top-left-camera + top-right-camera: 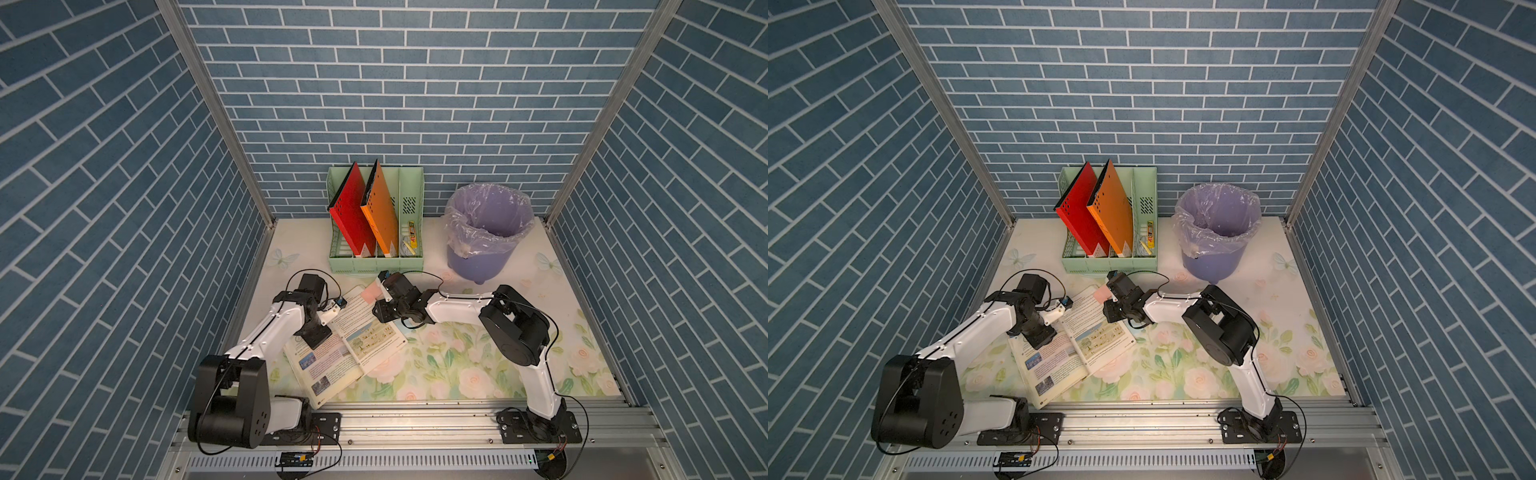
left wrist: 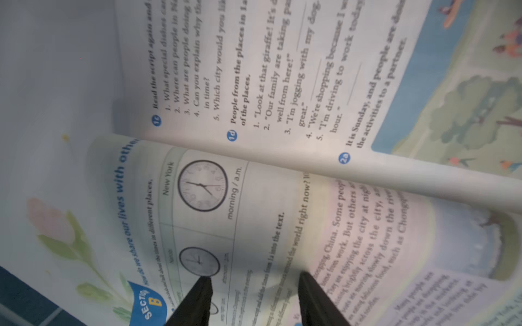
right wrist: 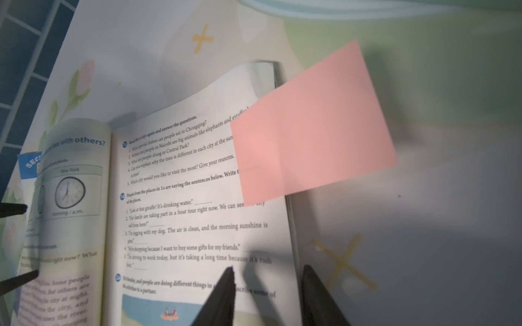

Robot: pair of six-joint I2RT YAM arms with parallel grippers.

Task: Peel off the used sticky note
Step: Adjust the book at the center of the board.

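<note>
Hovering over open illustrated textbook (image 3: pixel 183 225), right gripper (image 3: pixel 268 269), jaws parted, empty, faces pink rectangular paper sticky note (image 3: pixel 310 127) ahead, overhanging page's outer edge; left gripper (image 2: pixel 254 276), parted too, farther off.

The note (image 3: pixel 313 127) is showing plain pink against the book (image 3: pixel 197 225), whose white pages are carrying black text and blue badges. The walls (image 1: pixel 395 83) are showing blue brick, the cloth (image 1: pixel 449 361) pastel roses. The bin (image 1: pixel 478 262) is looking purple and the rack (image 1: pixel 376 264) mint, while the red folder (image 1: pixel 351 216) and orange folder (image 1: pixel 380 212) are standing out brightly.
</note>
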